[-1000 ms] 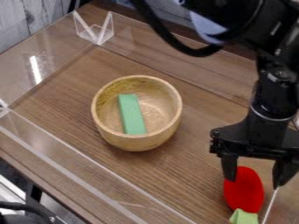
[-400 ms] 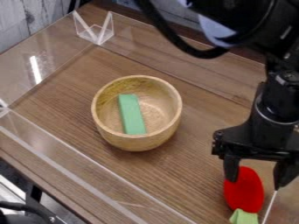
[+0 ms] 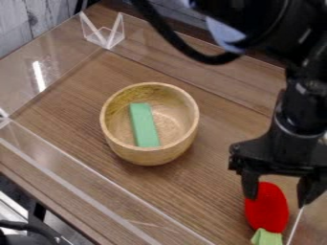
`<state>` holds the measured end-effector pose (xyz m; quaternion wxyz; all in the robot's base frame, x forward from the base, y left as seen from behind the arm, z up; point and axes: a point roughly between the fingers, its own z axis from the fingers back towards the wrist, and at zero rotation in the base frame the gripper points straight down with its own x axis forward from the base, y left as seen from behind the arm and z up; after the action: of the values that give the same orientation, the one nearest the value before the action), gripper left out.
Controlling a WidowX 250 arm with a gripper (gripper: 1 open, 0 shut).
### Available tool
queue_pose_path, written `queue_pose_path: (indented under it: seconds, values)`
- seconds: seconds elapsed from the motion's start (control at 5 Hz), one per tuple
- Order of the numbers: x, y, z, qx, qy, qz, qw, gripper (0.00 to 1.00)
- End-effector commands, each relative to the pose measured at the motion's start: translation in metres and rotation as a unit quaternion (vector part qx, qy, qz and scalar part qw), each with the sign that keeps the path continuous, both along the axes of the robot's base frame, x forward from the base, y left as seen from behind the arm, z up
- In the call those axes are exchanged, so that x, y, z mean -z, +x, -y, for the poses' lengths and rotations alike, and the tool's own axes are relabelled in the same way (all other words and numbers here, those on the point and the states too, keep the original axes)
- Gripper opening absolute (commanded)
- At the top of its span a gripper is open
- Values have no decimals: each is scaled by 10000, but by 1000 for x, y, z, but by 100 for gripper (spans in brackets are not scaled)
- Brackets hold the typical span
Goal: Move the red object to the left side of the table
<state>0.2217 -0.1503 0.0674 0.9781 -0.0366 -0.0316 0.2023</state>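
Note:
The red object (image 3: pixel 269 208) lies on the table (image 3: pixel 76 91) at the lower right, its pale green stub (image 3: pixel 266 236) pointing toward the frame's bottom edge. My gripper (image 3: pixel 277 188) hangs straight down over it, open, with one black finger (image 3: pixel 250 185) at the red object's left and the other at its right. The fingertips sit around the object's upper end; I cannot tell whether they touch it.
A wooden bowl (image 3: pixel 118 141) stands mid-table with a flat green block (image 3: pixel 144 124) inside. Low clear acrylic walls (image 3: pixel 57 182) edge the tabletop, with a clear corner piece (image 3: pixel 102 32) at the back left.

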Motion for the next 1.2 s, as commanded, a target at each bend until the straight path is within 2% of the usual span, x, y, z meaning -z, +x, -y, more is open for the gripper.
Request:
queue_pose_path:
  seconds: [0.0, 0.2, 0.4, 0.6, 0.8, 1.0]
  values:
    - [9, 1, 3, -93, 16, 60, 9999, 100]
    - [3, 0, 6, -226, 26, 51, 9997, 0]
    - [-23, 2, 8, -278, -61, 115, 9995, 0]
    - [-49, 8, -1, -400, -196, 303, 9985, 0]
    - [-69, 17, -16, -631, -278, 506, 9963, 0]
    - [-73, 17, -19, -588, -250, 532, 9965, 0]
